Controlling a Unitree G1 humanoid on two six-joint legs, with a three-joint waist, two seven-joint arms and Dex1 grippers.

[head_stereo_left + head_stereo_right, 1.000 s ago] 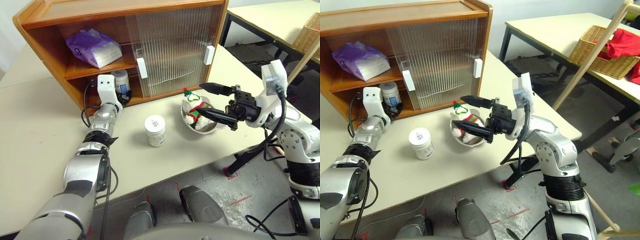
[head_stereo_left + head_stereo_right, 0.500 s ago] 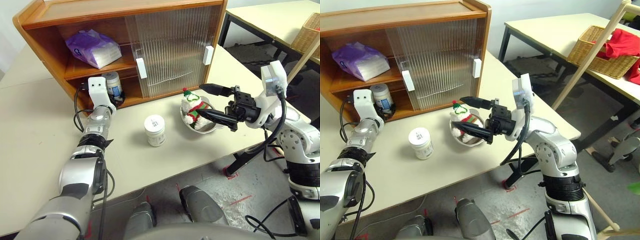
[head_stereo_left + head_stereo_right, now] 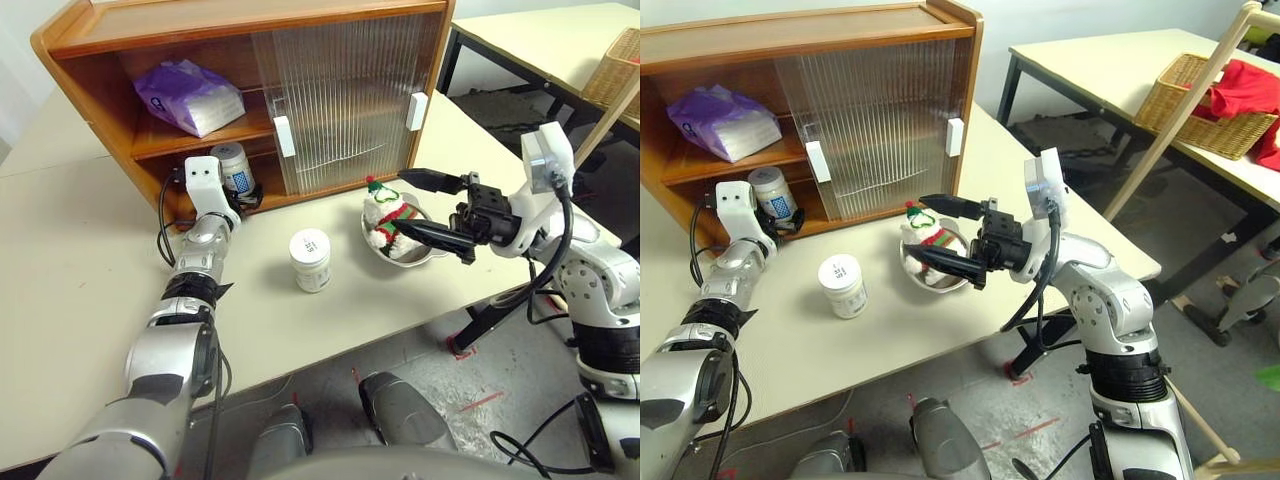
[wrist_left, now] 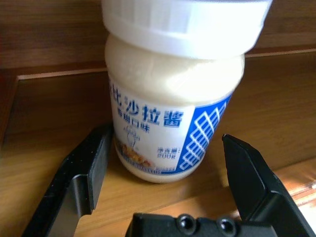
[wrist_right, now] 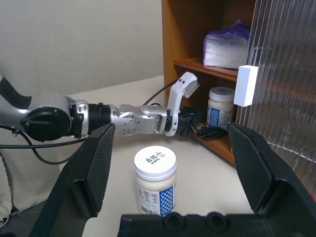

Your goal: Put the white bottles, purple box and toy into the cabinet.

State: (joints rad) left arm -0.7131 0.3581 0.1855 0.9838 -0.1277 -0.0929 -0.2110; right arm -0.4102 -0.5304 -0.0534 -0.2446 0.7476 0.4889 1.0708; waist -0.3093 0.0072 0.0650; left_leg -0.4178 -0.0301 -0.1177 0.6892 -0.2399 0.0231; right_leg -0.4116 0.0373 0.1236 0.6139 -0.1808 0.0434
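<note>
The cabinet [image 3: 250, 25] stands at the back of the table, its left half uncovered. On its upper shelf lies the purple box [image 3: 188, 95]. One white bottle [image 4: 170, 98] stands upright on the lower shelf, and my left gripper [image 3: 248, 196] is open around it, with a finger on each side. The other white bottle [image 3: 311, 260] stands on the table in front. The toy [image 3: 385, 215] sits in a round metal dish [image 3: 425, 250]. Just right of the toy hovers my right gripper [image 3: 405, 203], open and empty.
Two ribbed sliding doors [image 3: 350, 100] with white handles cover the cabinet's right half. A black cable [image 3: 165, 215] loops beside my left wrist. A second table at the right holds a wicker basket [image 3: 1215, 100] with red cloth. A wooden pole [image 3: 1180, 120] leans nearby.
My left gripper has opened off the bottle on the lower shelf and its wrist has shifted slightly sideways. The right arm, toy and table bottle have not moved.
</note>
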